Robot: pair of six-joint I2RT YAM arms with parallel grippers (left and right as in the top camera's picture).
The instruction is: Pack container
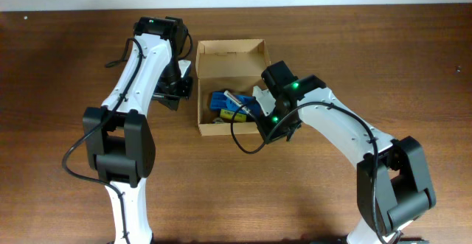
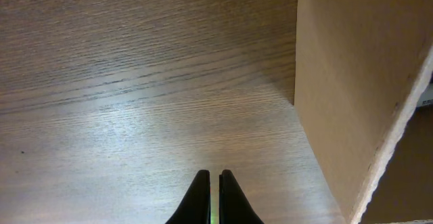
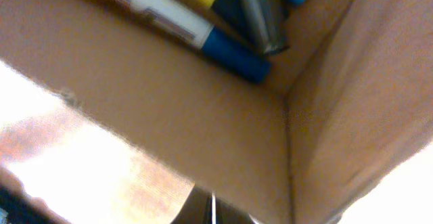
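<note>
The container (image 1: pixel 230 56) is an open tan cardboard box in the middle of the table, its lid flap folded back on the far side. Inside it lie a broad blue object, a yellow block and pens (image 1: pixel 227 102), one of them silver. In the right wrist view a blue-and-white pen (image 3: pixel 203 33) and the silver pen (image 3: pixel 260 14) lie in a corner of the box. My left gripper (image 2: pixel 214 198) is shut and empty above bare table, just left of the container wall (image 2: pixel 352 82). My right gripper (image 3: pixel 212 210) is shut at the container's right front corner (image 1: pixel 259 124), its tips partly hidden by the wall's rim.
Brown wooden table (image 1: pixel 66 67) all round the box. Both arms flank the box closely, the left arm (image 1: pixel 140 67) along its left side and the right arm (image 1: pixel 332 122) reaching in from the right front.
</note>
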